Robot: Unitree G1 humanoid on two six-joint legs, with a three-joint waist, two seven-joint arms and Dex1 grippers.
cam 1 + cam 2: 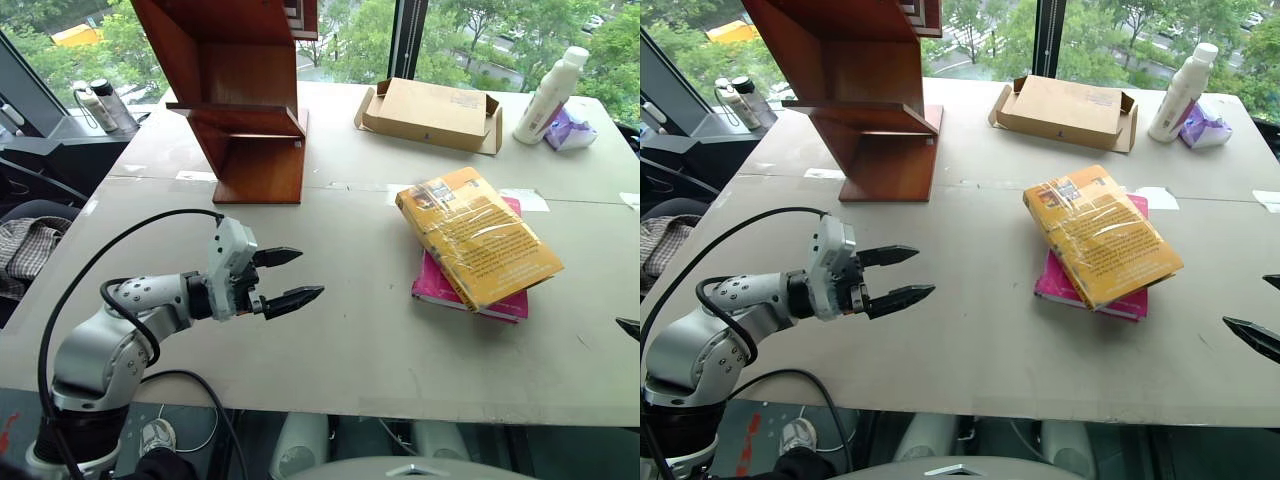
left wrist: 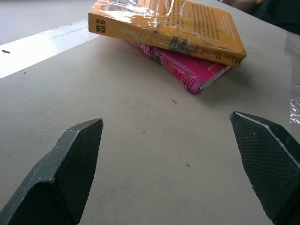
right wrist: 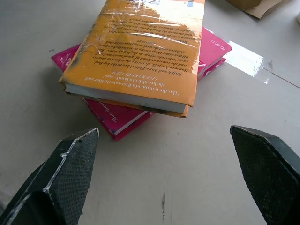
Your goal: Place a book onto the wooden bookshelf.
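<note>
The book [image 1: 478,238], a yellow-orange paperback in glossy wrap, lies flat and askew on top of a magenta-pink book [image 1: 440,285] at the right of the table. The wooden bookshelf [image 1: 250,110], reddish-brown with slanted sides, stands at the back left. My left gripper [image 1: 311,273] hovers open and empty over the front left of the table, pointing toward the books, well short of them. At the table's right edge my right gripper [image 1: 1244,300] is open and empty, aimed at the books' near end. Both wrist views show the book [image 2: 168,26] [image 3: 140,51] ahead of wide-apart fingers.
A flat cardboard box [image 1: 430,112] lies at the back centre. A white bottle [image 1: 550,95] and a purple packet [image 1: 570,130] stand at the back right. Two bottles [image 1: 100,105] sit left of the shelf. Bare table stretches between my left gripper and the books.
</note>
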